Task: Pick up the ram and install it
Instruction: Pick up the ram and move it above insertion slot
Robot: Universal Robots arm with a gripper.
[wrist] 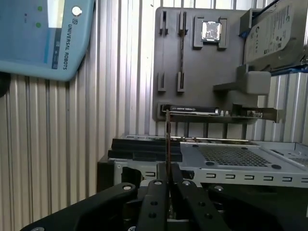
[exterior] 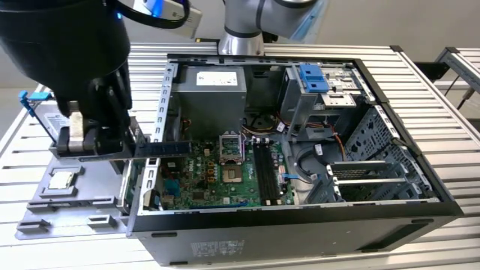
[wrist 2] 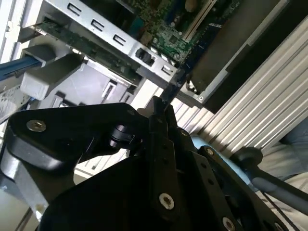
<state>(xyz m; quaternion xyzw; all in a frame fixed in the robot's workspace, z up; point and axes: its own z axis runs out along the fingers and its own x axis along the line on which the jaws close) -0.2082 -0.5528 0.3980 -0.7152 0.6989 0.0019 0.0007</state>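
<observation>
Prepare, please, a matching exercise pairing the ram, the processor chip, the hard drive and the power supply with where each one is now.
Things: 1 ram; 2 processor chip; 3 hard drive; 4 power supply.
Places: A in a recess of the grey tray; B inside the open computer case; C clamped in the gripper; D at the tray's end, in blue brackets.
Pairs: 1-C, 2-A, 3-D, 4-B.

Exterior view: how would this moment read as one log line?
gripper: shut on ram | ram: held over computer case edge, exterior view's left | install: not yet done
</observation>
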